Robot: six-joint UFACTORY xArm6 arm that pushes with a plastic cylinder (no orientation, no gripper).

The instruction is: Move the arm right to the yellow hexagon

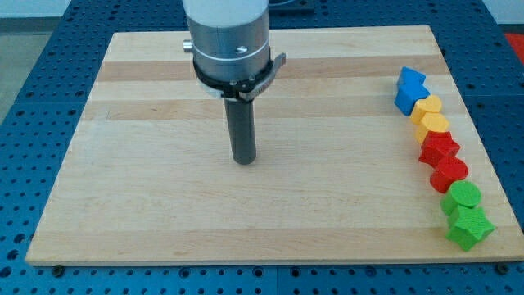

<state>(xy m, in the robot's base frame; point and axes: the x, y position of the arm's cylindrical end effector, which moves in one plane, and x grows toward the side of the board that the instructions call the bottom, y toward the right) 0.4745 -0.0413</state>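
Observation:
My tip point(244, 161) rests on the wooden board point(147, 205) a little left of its middle, under the grey arm head point(228, 41). The yellow hexagon point(433, 128) lies far to the view's right, in a curved line of blocks along the right edge. It sits just below another yellow block point(426, 107) and just above a red star point(440, 149). A wide stretch of bare board lies between my tip and the hexagon. My tip touches no block.
The same line holds a blue block point(409, 88) at its top, and a red block point(449, 174), a green cylinder point(464, 197) and a green star point(469, 227) at its bottom. The blocks touch or nearly touch. A blue perforated table point(33, 98) surrounds the board.

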